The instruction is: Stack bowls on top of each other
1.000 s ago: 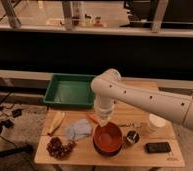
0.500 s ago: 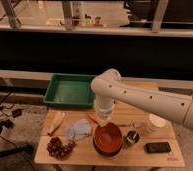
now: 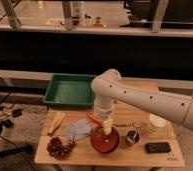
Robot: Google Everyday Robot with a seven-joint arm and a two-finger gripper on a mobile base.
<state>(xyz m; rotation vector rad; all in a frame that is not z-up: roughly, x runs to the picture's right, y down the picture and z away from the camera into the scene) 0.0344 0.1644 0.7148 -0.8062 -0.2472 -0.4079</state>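
Claw [image 3: 107, 126] hangs over the orange-red bowl [image 3: 104, 140] at six o'clock on the table [image 3: 80, 156]; grip unclear. Likely placing step; purple bowl unseen.

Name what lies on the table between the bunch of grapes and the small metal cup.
In the camera view, the orange-red bowl sits between the grapes and the metal cup, with the gripper hanging just over it.
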